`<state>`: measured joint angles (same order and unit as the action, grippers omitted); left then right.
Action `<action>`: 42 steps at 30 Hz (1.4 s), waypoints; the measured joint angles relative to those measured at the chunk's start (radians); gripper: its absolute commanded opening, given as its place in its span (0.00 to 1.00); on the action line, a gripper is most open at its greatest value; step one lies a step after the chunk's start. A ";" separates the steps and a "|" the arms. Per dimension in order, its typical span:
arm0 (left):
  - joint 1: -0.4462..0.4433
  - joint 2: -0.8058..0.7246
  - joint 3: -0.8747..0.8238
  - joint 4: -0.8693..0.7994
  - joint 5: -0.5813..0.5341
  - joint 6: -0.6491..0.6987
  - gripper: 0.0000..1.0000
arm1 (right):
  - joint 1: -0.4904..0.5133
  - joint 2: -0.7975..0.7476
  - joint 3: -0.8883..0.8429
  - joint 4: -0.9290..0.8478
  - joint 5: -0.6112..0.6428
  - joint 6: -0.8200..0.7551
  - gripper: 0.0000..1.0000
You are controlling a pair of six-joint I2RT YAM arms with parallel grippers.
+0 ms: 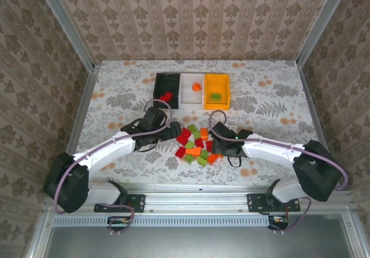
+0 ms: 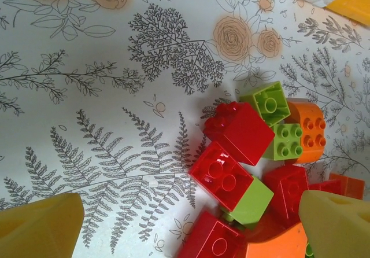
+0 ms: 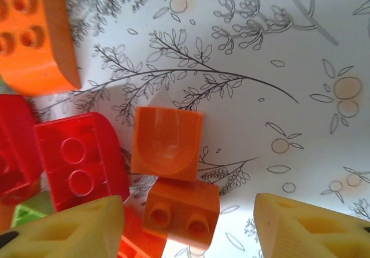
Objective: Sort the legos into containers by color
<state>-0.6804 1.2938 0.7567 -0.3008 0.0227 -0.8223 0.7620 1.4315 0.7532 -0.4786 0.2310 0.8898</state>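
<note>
Both arms low over the legos, mid-table, three bins in a row beyond.

I see the left gripper spread wide at the pile's left edge, holding nothing; red and green bricks lie on the table between its fingertips. The right gripper stands partly open at the pile's right edge, straddling a small orange brick with a clear gap on one side, so no grip. Past the pile: the black bin holds a red brick, the white bin an orange one, the yellow-orange bin a green one.
</note>
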 measured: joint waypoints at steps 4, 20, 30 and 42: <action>-0.001 -0.008 -0.029 0.000 -0.001 -0.009 0.98 | 0.000 0.041 -0.014 0.023 0.002 0.023 0.45; -0.001 -0.014 -0.043 0.019 0.002 -0.017 1.00 | -0.169 -0.084 0.149 -0.019 0.085 -0.148 0.27; 0.020 0.037 -0.100 0.071 0.050 -0.036 1.00 | -0.278 0.377 0.713 0.035 0.002 -0.389 0.27; 0.081 0.037 -0.147 0.078 0.098 -0.042 1.00 | -0.247 0.708 1.063 -0.023 -0.069 -0.537 0.56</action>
<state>-0.5995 1.3304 0.6098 -0.2230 0.1207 -0.8642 0.5152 2.1391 1.8160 -0.5018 0.1616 0.3531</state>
